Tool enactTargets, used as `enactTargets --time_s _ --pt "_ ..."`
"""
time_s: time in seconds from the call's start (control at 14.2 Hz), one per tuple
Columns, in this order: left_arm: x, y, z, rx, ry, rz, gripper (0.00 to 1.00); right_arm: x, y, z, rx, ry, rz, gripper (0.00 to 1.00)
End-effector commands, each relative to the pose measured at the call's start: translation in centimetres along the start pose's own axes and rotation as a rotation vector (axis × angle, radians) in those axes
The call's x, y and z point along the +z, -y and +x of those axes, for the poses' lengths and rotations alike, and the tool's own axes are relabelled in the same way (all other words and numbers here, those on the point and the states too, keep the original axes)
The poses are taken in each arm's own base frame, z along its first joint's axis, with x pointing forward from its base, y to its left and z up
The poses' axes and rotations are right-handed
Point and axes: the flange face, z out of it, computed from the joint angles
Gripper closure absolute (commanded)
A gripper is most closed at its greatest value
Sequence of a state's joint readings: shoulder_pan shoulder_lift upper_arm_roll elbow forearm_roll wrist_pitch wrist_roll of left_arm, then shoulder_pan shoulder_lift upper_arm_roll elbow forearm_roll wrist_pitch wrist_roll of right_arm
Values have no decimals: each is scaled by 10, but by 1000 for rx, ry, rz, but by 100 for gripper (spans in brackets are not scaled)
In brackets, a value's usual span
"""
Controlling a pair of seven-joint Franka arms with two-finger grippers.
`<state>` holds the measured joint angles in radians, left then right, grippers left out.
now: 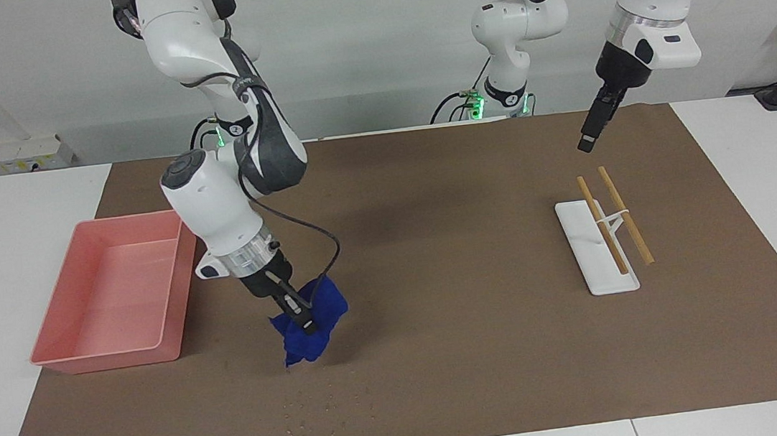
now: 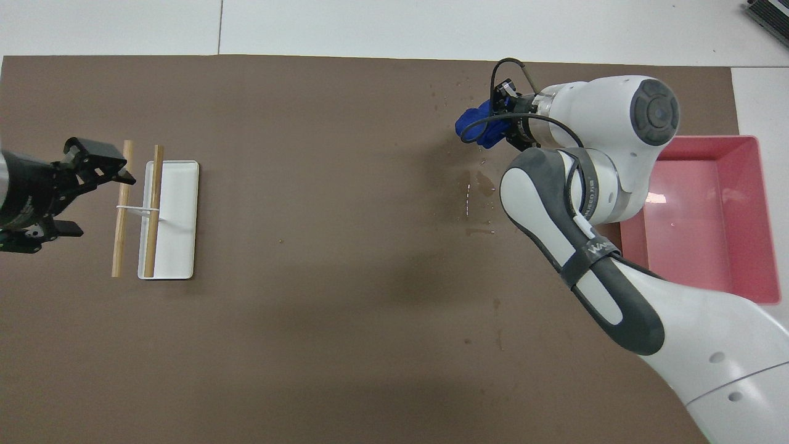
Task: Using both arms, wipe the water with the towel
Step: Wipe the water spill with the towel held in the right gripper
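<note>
My right gripper (image 1: 305, 319) is shut on the deep-blue towel (image 1: 313, 323). The bundle hangs from it with its lower tip at or just above the brown mat, beside the pink tray. In the overhead view the right gripper (image 2: 498, 122) and the towel (image 2: 474, 123) are over the mat, a little farther from the robots than the water (image 2: 476, 185), a faint darker blotch. In the facing view I cannot make out the water. My left gripper (image 1: 587, 141) is moving, raised over the mat near a white rack and also shows in the overhead view (image 2: 120, 169).
A pink tray (image 1: 55, 340) stands at the right arm's end of the mat (image 2: 761, 216). A white rack with two wooden sticks (image 1: 598, 254) (image 2: 172, 246) lies at the left arm's end. Tiny pale specks (image 1: 321, 405) dot the mat farther from the robots than the towel.
</note>
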<state>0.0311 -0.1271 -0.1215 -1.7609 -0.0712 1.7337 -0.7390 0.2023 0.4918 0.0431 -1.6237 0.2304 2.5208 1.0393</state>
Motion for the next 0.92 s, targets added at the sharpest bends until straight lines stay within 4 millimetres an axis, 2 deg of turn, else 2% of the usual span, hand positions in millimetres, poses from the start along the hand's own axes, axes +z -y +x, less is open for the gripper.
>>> enactTargets --time_s 0.0,0.21,0.35,0.49,0.56,0.7,0.85 --pt "-2 36 4 142 -17 103 0 38 -12 -12 -53 -36 -7 100" --pt "3 58 20 338 2 115 0 65 -37 -17 -57 -37 -41 100" --pt "2 68 37 383 -18 125 0 76 -57 -33 -65 -17 -90 100" --pt "7 46 52 408 -3 129 0 79 -68 -40 -68 -4 -120 100" --pt "6 30 53 429 8 127 0 79 -71 -41 -71 -1 -127 100" --pt "5 22 65 432 24 136 0 81 -83 -44 -87 15 -164 100" --pt "10 20 68 474 23 193 0 83 -97 -50 -137 20 -196 100"
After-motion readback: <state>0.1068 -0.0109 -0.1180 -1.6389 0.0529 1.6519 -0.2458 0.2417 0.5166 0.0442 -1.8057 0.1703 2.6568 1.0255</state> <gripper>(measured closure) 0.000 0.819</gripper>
